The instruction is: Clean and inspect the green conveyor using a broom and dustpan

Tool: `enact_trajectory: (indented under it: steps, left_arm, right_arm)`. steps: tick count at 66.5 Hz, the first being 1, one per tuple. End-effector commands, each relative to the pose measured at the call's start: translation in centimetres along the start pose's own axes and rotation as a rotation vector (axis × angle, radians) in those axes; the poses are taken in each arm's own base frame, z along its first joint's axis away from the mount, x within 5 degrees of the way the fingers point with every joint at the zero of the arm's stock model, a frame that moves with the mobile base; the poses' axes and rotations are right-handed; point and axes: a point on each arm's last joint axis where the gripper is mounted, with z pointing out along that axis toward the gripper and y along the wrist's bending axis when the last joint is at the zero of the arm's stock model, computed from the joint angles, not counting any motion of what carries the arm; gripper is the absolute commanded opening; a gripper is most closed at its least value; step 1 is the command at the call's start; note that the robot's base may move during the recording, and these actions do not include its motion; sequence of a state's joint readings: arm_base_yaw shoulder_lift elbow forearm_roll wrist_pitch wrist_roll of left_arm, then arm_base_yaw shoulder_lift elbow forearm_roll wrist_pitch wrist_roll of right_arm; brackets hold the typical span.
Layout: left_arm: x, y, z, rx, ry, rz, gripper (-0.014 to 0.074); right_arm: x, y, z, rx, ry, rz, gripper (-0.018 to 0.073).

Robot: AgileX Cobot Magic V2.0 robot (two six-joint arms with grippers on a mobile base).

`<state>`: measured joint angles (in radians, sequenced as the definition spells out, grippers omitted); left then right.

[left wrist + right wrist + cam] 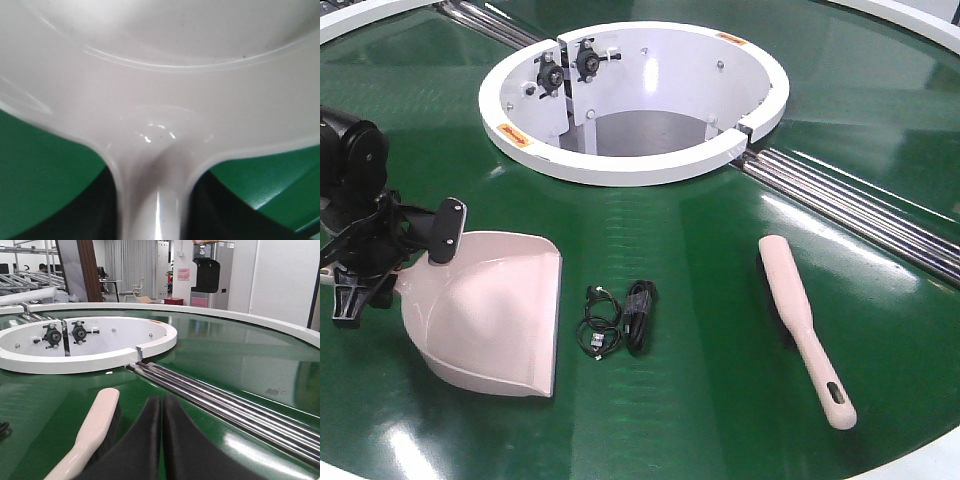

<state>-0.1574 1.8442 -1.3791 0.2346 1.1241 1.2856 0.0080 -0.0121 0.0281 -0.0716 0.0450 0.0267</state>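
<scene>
The dustpan [495, 315] lies on the green conveyor [720, 400] at the left, with its mouth toward the right. My left gripper [400, 262] reaches in from the left edge and is shut on the dustpan's handle [152, 200], which runs between the two dark fingers in the left wrist view. The broom [800, 320] lies flat at the right, its handle end nearest the front. In the right wrist view my right gripper [161, 405] is shut and holds nothing. It sits just right of the broom [95, 432] and is apart from it. The exterior view does not show it.
A small coil of black cables [620, 318] lies between dustpan and broom. The white ring-shaped hub [630, 165] stands behind them. Silver roller strips [860, 210] run from the hub to the right, close to the right gripper [215, 395]. The belt's white rim [930, 455] passes at the front right.
</scene>
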Motion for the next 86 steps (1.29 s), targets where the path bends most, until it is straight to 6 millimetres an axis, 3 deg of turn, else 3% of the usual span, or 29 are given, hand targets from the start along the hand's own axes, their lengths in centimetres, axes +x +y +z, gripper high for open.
enact_trajectory:
  steps: [1,22,86]
  left_arm:
    - [0.3,0.0,-2.4,-0.061,-0.007,-0.013,-0.0008]
    - [-1.2,-0.2,-2.7,-0.073,-0.012,0.024,-0.0008]
    - [-1.1,-0.5,-2.7,-0.047,0.018,-0.005,-0.0006]
  right_arm:
    - [-0.6,0.0,-0.1,0.005,-0.076,-0.009,-0.0008]
    - [-0.6,0.0,-0.1,0.005,-0.076,-0.009,-0.0008]
    - [-0.6,0.0,-0.1,0.005,-0.076,-0.009,-0.0008]
